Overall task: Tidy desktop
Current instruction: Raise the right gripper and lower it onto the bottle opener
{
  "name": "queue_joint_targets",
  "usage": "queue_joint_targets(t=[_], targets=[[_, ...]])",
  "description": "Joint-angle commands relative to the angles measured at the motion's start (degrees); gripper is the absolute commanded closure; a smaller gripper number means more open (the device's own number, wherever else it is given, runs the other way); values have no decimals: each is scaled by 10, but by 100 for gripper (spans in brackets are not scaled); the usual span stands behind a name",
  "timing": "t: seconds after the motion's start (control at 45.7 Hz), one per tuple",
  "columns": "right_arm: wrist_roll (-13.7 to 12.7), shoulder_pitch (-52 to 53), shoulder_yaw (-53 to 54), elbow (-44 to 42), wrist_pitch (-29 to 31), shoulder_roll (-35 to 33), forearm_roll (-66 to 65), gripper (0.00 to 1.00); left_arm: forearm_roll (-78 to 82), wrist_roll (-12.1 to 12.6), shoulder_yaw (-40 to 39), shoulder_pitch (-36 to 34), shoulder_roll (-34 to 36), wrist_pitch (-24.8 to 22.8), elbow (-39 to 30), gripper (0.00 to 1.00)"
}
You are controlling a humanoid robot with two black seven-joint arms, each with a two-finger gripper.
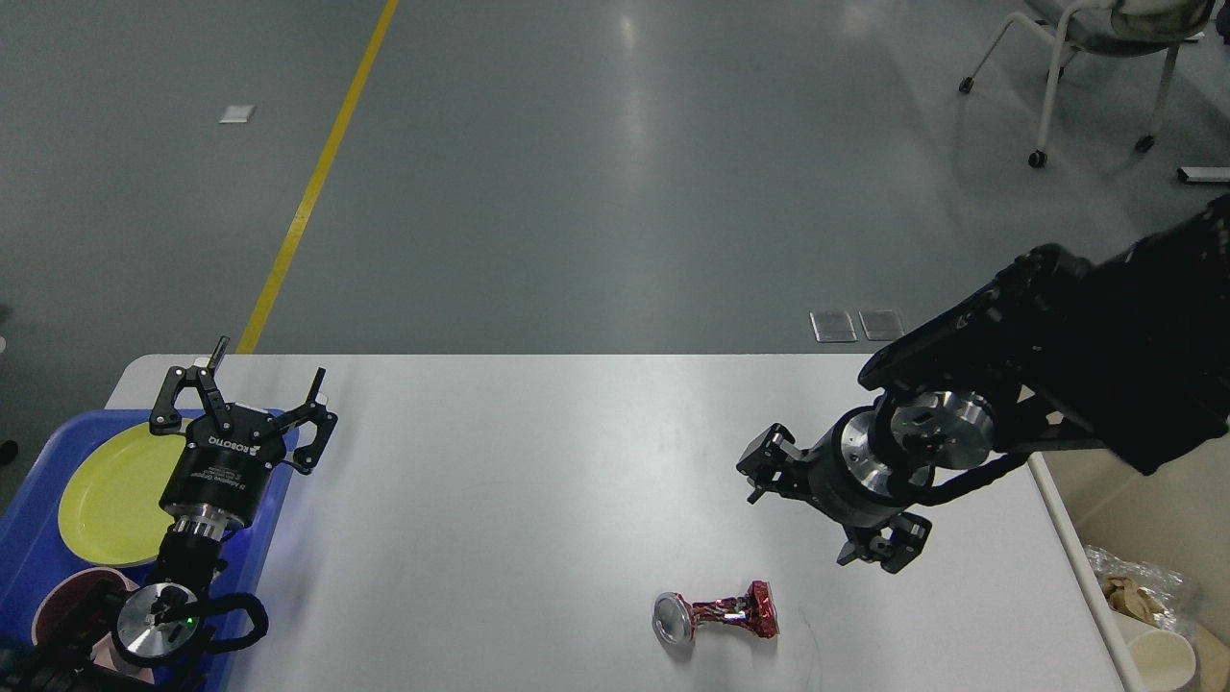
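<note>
This looks like a lab or industrial test hall: a bare grey floor (pixel 596 192) with a painted yellow line (pixel 312 183) (far beyond the left pincer (pixel 245 384)) and a wheeled chair (pixel 1095 58).

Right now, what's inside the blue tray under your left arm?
The blue tray holds a yellow plate and a pinkish cup. My left gripper and arm hide the tray's right part.
</note>
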Motion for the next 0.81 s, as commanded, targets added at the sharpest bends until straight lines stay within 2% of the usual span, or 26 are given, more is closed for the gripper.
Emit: queue_joint_targets(t=[0.0, 0.263, 0.788], targets=[[1, -106, 75, -52, -50, -7, 35, 0, 0, 0, 0, 0, 0, 0, 0, 4], [3, -268, 178, -128, -185, -26, 43, 0, 0, 0, 0, 0, 0, 0, 0, 4], [1, -398, 206, -251, -184, 2, 43, 0, 0, 0, 0, 0, 0, 0, 0, 4]])
